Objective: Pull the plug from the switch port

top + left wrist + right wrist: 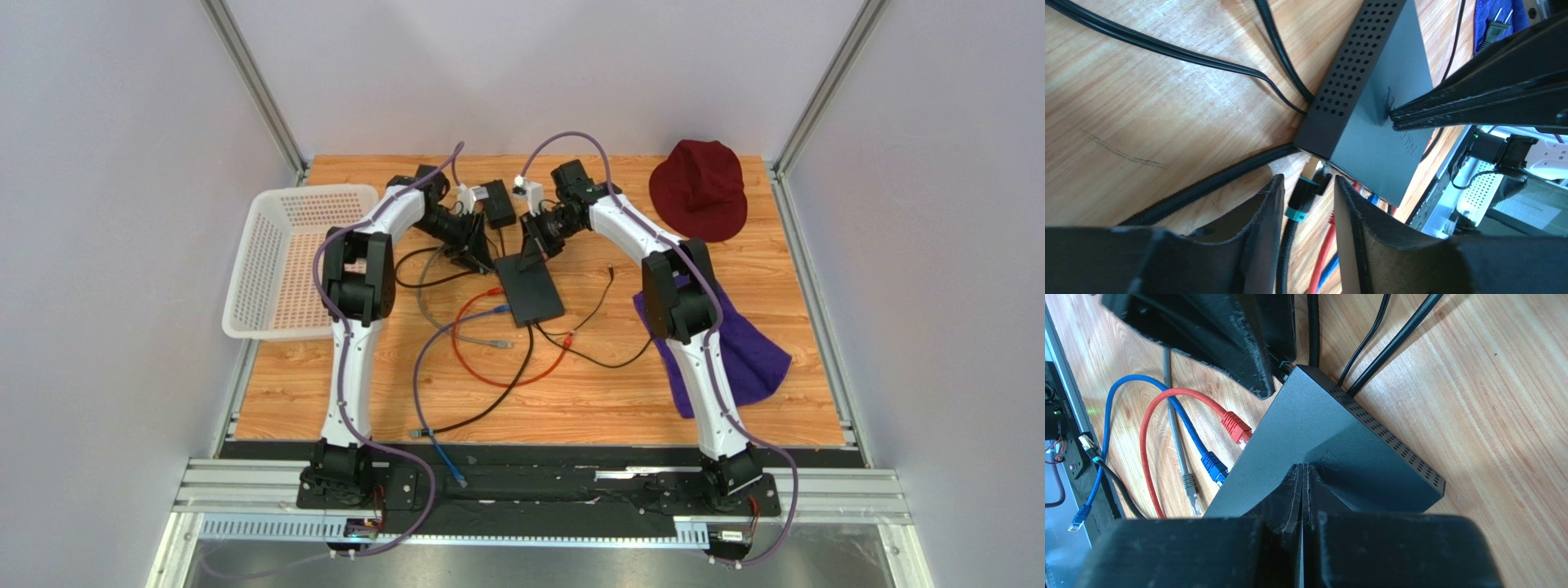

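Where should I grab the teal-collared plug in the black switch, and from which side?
Pinch the plug on its two side faces, between teal collar and switch. Come from the port side, in line with the cable, where the left pincer straddles it: it sticks straight out, so a straight pull back likely frees it.

The plug (1306, 193) stands in the narrow gap between the left jaws, with slim clearance either side. A braided cable (1204, 187) runs just left of them. The closed right jaws bar the switch (1370, 116) top at upper right. Bare worktop (1137, 104) at left is free.
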Robot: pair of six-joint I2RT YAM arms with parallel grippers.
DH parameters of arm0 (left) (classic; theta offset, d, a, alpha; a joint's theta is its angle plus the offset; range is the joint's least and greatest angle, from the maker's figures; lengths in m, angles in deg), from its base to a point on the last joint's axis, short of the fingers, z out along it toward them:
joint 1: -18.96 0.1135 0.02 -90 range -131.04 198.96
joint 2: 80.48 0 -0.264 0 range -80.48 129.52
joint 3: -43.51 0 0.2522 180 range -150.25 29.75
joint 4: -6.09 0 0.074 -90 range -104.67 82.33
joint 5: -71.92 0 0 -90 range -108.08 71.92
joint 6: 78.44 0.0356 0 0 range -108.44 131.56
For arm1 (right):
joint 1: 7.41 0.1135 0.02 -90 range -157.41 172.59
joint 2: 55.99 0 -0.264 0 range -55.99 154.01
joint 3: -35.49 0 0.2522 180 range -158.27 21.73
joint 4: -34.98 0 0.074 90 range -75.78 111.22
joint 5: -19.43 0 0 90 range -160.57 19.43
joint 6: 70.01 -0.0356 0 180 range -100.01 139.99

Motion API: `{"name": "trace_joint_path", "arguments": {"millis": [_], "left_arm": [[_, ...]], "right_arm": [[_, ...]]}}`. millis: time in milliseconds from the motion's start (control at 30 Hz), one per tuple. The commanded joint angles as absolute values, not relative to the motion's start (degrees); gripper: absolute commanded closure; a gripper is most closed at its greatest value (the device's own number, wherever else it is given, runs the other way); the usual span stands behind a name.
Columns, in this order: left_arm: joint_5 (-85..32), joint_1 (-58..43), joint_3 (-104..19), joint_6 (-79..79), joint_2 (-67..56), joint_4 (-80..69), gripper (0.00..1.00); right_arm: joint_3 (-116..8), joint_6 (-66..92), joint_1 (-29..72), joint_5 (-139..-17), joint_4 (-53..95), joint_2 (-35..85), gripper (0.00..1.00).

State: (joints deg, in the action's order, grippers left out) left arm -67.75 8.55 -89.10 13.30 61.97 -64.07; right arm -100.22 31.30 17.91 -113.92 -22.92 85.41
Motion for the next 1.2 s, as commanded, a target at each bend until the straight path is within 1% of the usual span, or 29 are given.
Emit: {"name": "trace_joint_path", "arguments": {"millis": [0,67,267,333,367,400,500,933,1167], "left_arm": [[-70.03,8.5,-91.71,14.72,63.22,-64.71,0.59],[-70.03,8.5,-91.63,14.72,63.22,-64.8,0.61],[-70.03,8.51,-91.89,14.55,63.48,-64.98,0.61],[-69.94,8.59,-91.98,14.46,63.57,-64.98,0.65],[-69.85,8.59,-91.89,14.2,63.57,-64.89,0.68],[-69.5,8.59,-91.8,14.2,63.57,-64.89,0.77],[-67.4,8.59,-91.63,13.49,63.4,-64.54,1.0],[-63.88,7.89,-90.75,13.49,62.78,-64.71,1.0],[-67.03,8.5,-90.22,16.92,62.69,-65.59,1.0]], "right_arm": [[-99.91,32.64,18.25,-106.08,-24.84,89.91,1.0],[-99.91,32.56,18.26,-106.08,-24.84,89.91,1.0],[-99.91,32.47,18.25,-105.9,-24.84,90.0,1.0],[-99.91,32.47,18.26,-105.9,-24.92,90.0,1.0],[-99.91,32.47,18.26,-105.9,-24.84,90.0,1.0],[-99.91,32.47,18.34,-105.9,-24.84,90.0,1.0],[-100.0,32.47,18.25,-105.81,-24.84,90.0,1.0],[-100.0,32.38,18.43,-105.2,-24.84,90.0,1.0],[-99.82,32.47,18.61,-104.76,-24.75,89.91,1.0]]}}
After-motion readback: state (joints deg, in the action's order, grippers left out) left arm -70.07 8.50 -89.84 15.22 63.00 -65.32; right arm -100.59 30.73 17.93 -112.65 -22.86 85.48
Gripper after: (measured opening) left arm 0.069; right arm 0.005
